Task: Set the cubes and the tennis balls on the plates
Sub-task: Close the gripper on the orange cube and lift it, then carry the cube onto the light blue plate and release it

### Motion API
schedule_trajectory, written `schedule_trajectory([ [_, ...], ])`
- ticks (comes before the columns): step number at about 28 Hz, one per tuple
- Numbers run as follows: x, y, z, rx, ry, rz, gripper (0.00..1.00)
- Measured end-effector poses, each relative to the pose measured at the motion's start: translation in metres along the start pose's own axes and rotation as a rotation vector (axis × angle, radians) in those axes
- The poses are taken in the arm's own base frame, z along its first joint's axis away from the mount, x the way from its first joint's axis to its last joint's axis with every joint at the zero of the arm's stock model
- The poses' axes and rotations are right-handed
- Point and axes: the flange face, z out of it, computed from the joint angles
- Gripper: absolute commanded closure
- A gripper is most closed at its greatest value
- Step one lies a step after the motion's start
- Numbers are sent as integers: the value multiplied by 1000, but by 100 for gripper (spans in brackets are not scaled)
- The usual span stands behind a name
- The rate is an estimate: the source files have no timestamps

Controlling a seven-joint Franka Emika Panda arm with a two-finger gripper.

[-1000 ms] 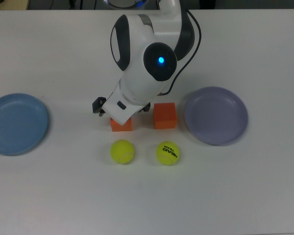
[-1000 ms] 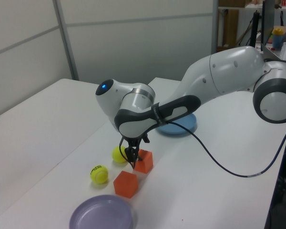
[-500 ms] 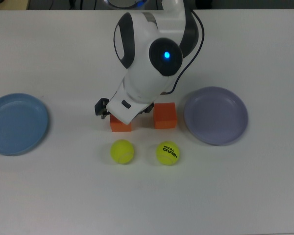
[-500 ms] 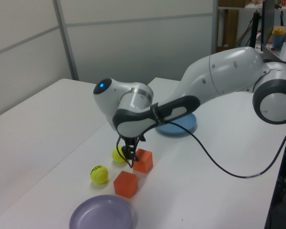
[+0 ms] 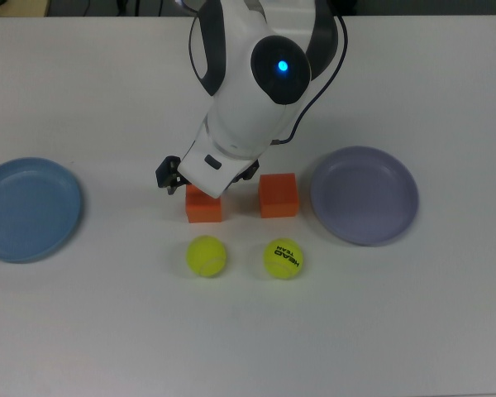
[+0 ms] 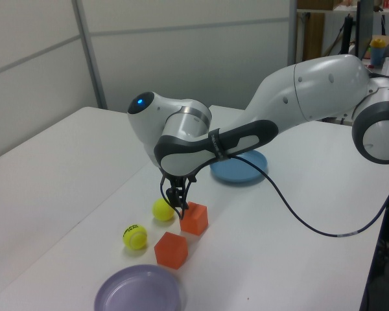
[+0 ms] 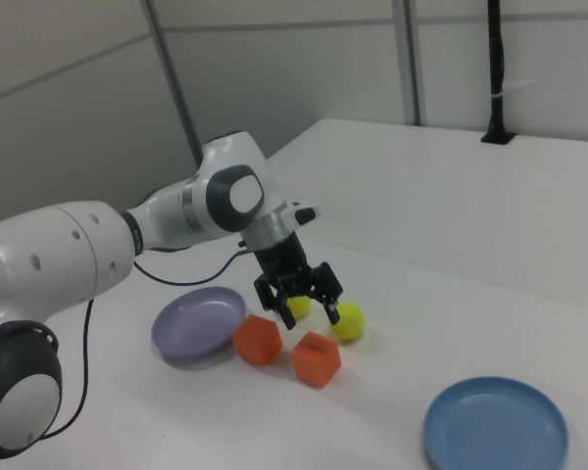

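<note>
Four items wait on the counter (image 5: pixel 107 331), none yet on a plate. The end effector (image 7: pixel 298 292) hangs spread wide and empty just above the cube nearer the blue plate (image 5: pixel 29 208); this cube (image 5: pixel 203 205) sits beside its twin (image 5: pixel 279 195), with both tennis balls close by. Lowering straight down, fingers astride two flat opposite faces and clear of the twin cube, should give a square grip before carrying it to the blue plate.

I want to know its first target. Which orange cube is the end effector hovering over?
The orange cube farther from the lavender plate. The end effector hangs open right above it; the other cube sits beside that plate.
</note>
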Motion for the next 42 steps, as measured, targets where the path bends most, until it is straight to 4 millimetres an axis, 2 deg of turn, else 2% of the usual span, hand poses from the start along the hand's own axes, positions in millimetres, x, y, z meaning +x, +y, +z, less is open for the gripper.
schedule_trajectory([
  [10,2,-22,33,5,-56,-38,0],
  [17,-1,-31,55,-3,-96,-59,1],
  [19,-2,-33,58,-3,-103,-61,16],
  [20,-2,-33,60,-3,-106,-62,37],
  [21,-2,-34,61,-3,-108,-63,55],
  [23,-3,-34,62,-3,-109,-63,85],
  [24,-2,-34,61,-3,-109,-63,97],
  [25,-2,-34,61,-4,-108,-62,100],
  [35,2,-23,42,-9,-70,-29,100],
  [39,3,-7,30,-16,-46,-1,100],
  [41,1,10,24,-18,-36,25,100],
  [42,-2,24,21,-19,-31,48,100],
])
